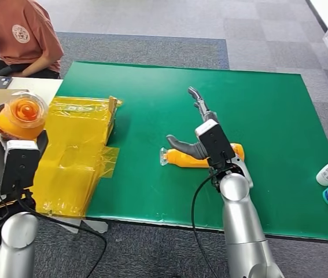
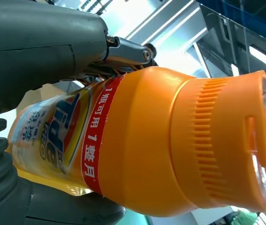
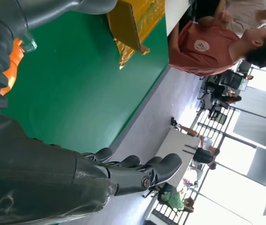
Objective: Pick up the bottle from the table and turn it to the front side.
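A green table (image 1: 284, 116) seen from the robot's head. An orange Tide detergent bottle (image 1: 184, 157) lies on its side near the table's front edge, clear cap end toward the left. The right robot hand (image 1: 199, 124) hovers over it, fingers spread and holding nothing, thumb curved above the bottle's middle. The left robot hand (image 1: 20, 136) grips a second orange Tide bottle (image 2: 142, 140), raised beside a yellow cardboard box (image 1: 77, 150). A person in an orange shirt (image 1: 22, 35) sits at the far left corner. The lying bottle looks like rigid, smooth plastic, probably slippery and likely to roll; its broad labelled body seems the surest place to grasp.
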### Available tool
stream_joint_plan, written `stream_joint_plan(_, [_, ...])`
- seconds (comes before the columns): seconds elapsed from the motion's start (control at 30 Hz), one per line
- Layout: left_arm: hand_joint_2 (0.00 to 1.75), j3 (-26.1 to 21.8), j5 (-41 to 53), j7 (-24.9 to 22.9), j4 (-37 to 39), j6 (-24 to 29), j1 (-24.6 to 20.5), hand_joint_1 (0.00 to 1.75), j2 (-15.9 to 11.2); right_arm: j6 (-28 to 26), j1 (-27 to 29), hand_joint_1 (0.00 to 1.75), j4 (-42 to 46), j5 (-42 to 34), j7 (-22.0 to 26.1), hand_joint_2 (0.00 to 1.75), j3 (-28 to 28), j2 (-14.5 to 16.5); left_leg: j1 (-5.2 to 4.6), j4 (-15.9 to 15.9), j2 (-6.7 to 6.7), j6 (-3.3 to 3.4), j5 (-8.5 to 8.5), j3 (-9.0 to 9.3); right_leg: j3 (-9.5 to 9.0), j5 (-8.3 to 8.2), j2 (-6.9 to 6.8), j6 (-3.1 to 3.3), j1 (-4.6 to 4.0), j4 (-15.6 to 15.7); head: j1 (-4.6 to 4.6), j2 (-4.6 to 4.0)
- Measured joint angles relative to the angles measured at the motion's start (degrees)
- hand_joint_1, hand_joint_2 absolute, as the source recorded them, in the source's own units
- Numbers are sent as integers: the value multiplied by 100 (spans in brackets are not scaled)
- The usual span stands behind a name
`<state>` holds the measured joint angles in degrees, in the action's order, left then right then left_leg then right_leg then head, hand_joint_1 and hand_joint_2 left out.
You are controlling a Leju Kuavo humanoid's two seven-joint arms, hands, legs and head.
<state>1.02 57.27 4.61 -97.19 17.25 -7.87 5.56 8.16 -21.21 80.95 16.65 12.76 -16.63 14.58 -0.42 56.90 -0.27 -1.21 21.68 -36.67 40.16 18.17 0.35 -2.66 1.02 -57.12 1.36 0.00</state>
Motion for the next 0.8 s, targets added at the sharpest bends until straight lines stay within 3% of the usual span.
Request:
stream_joint_plan(0.2, [175,-67,547,-183,219,155,73,175,-39,-41,40,0,39,-57,5,175,57,-22,0,0,0,2,2,-1,-1,1,0,-1,1,0,-1,0])
stream_joint_plan(0.37, [175,-71,1722,-496,1275,1269,84,175,-240,-209,35,0,39,-274,7,175,83,-90,0,0,0,0,3,0,1,0,1,0,0,0,-1,0])
stream_joint_plan(0.43, [175,-73,2032,-673,1710,1469,55,175,-327,-276,25,0,38,-339,5,175,85,-121,0,0,0,-1,2,0,2,0,0,0,0,0,-1,0])
stream_joint_plan(0.8, [175,-47,2434,-942,3406,1413,-250,175,-779,-522,-59,0,-11,-637,63,175,67,-321,0,0,0,-1,1,-1,3,0,1,0,0,0,-1,0])
